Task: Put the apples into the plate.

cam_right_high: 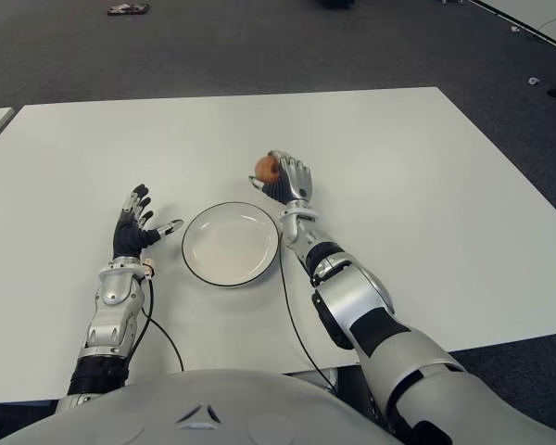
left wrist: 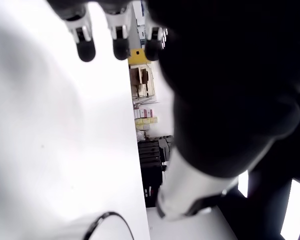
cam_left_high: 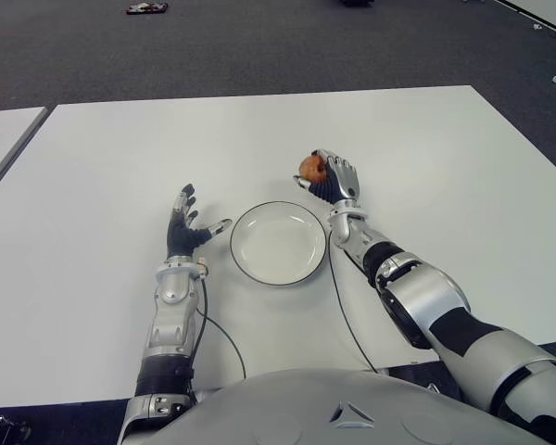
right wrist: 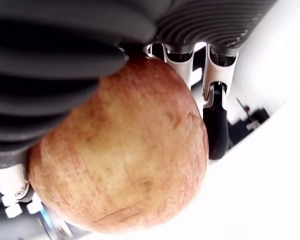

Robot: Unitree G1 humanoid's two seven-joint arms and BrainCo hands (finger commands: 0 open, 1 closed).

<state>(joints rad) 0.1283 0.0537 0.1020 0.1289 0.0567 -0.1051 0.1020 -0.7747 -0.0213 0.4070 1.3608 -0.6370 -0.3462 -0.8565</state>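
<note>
Right hand (cam_left_high: 336, 176) fingers grip apple (cam_left_high: 311, 167) just beyond empty white plate (cam_left_high: 278, 243) on white table (cam_left_high: 120, 148), left hand (cam_left_high: 185, 227) open left of plate, cable (cam_left_high: 341, 306) nearby.

A broad white surface (cam_left_high: 426, 148) fills most of the view, and a second white one (cam_left_high: 2, 139) shows at about nine o'clock — a narrow gap runs between them. Dark grey carpet floor (cam_left_high: 259, 46) lies beyond, toward twelve o'clock. A small dark object (cam_left_high: 146, 8) sits on it near eleven o'clock — too small to identify.
</note>
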